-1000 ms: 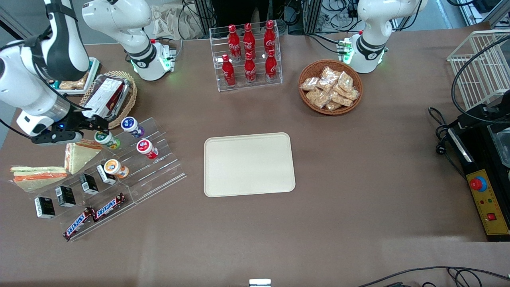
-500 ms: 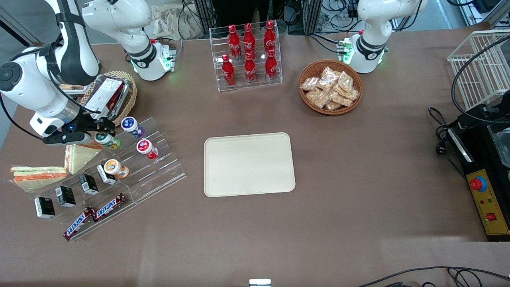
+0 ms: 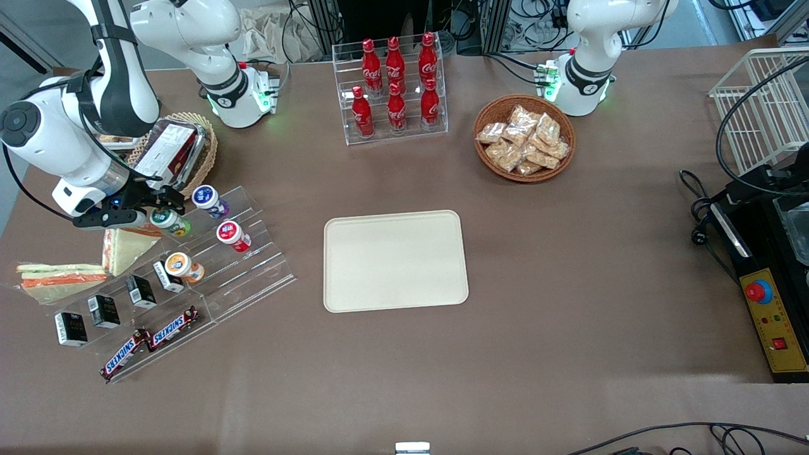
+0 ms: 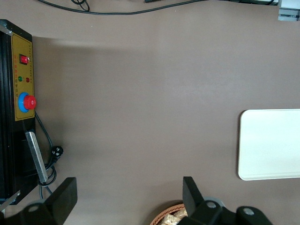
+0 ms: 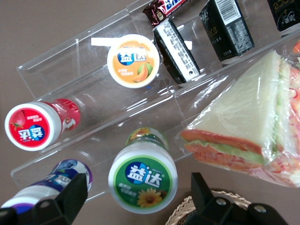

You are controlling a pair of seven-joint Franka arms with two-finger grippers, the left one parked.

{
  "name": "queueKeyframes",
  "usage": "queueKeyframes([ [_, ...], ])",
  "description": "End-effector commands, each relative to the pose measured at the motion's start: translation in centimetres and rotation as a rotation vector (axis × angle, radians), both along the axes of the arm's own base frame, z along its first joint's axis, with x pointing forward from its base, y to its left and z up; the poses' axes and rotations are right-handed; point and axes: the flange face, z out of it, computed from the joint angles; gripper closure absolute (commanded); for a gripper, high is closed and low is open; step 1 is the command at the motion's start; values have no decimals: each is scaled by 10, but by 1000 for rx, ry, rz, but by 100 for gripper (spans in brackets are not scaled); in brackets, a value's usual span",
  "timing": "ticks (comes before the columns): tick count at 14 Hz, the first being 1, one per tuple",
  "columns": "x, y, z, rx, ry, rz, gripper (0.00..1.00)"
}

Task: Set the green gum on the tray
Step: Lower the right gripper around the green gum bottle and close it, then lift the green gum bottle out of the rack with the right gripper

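Observation:
The green gum [image 3: 169, 222] lies tilted on the upper step of a clear acrylic rack [image 3: 253, 265], toward the working arm's end of the table. Its white lid with a green sunflower label [image 5: 143, 176] faces my wrist camera. My gripper [image 3: 159, 206] hangs just above it, open. One dark fingertip [image 5: 70, 194] sits beside the lid and the other fingertip [image 5: 206, 197] stands off its opposite edge, with a gap showing at each. The cream-beige tray [image 3: 395, 260] lies flat and bare at mid-table, its edge also in the left wrist view [image 4: 272, 143].
On the rack are a purple-topped bottle [image 3: 207, 199], a red-topped bottle [image 3: 231, 234], an orange-topped bottle [image 3: 182, 265], black boxes [image 3: 104, 309] and Snickers bars [image 3: 152, 341]. Wrapped sandwiches [image 3: 126, 246] and a wicker basket [image 3: 189, 148] adjoin the gripper. A cola rack [image 3: 392, 88] and snack basket [image 3: 524, 138] stand farther back.
The working arm has lowered a little, bringing the open gripper closer over the green gum. The gum has not moved.

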Motion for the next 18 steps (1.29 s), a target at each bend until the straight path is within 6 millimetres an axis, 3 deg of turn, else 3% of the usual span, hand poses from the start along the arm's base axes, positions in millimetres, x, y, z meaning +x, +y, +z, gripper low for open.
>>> queueKeyframes([
  [1,-7,-4,-1,-13,-11,0,32],
  [3,-7,-3,-2,-13,-4,-2,52],
  [7,-6,-4,-1,-13,-2,-5,61],
  [9,-2,-4,12,-14,-26,-4,61],
  [10,6,-5,29,-17,-51,-2,61],
  [14,43,-5,137,-19,-6,6,60],
  [18,51,13,225,-5,-11,-9,60],
])
